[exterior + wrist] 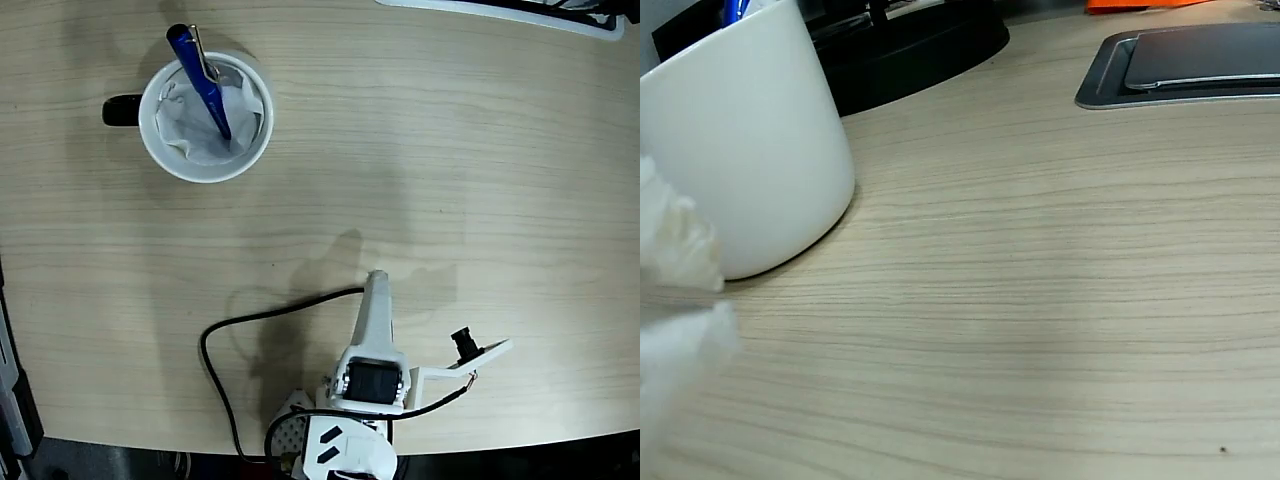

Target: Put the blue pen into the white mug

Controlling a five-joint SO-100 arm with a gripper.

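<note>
The white mug [262,140] stands at the upper left of the fixed view, black handle pointing left, crumpled white paper inside. The blue pen [205,85] leans in it, tip down in the paper, with the clip end sticking out over the far rim. My gripper [376,280] rests low near the table's front edge, well away from the mug, with its fingers together and nothing in them. In the wrist view the mug [750,140] fills the upper left, a sliver of the blue pen [735,10] shows above its rim, and blurred white fingers [670,250] sit at the left edge.
A black cable [215,340] loops on the table left of the arm's base. A flat dark pad [1200,60] lies at the back right and a black round base [920,45] stands behind the mug. A white object [500,12] lines the top edge.
</note>
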